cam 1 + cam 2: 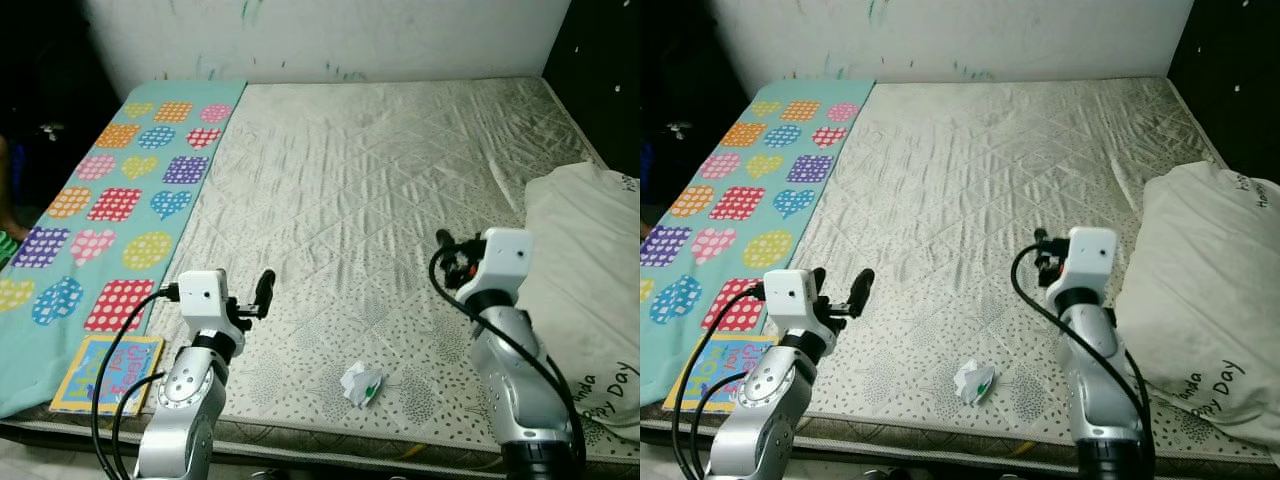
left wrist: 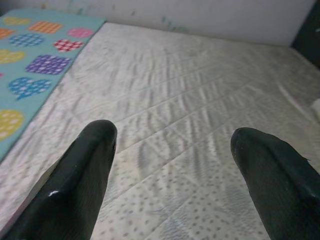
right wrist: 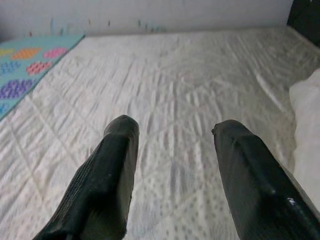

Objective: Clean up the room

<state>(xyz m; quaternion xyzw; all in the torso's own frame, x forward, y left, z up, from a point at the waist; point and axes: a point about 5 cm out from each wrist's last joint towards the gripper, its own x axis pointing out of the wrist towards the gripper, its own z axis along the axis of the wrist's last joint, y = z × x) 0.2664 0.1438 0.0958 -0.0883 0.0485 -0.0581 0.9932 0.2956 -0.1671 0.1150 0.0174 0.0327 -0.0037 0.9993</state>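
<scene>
A crumpled white wrapper with a green spot lies on the grey quilted mattress near its front edge, between my two arms. A colourful children's book rests at the front left corner on the teal mat. My left gripper hovers over the mattress left of and behind the wrapper; the left wrist view shows its fingers spread apart with nothing between them. My right gripper is raised right of and behind the wrapper, open and empty, its fingers pointing across the bare mattress.
A teal mat with coloured hearts and dotted shapes covers the mattress's left strip. A large white pillow with printed writing lies at the right edge. A white wall closes off the far side. The mattress's front edge is just below me.
</scene>
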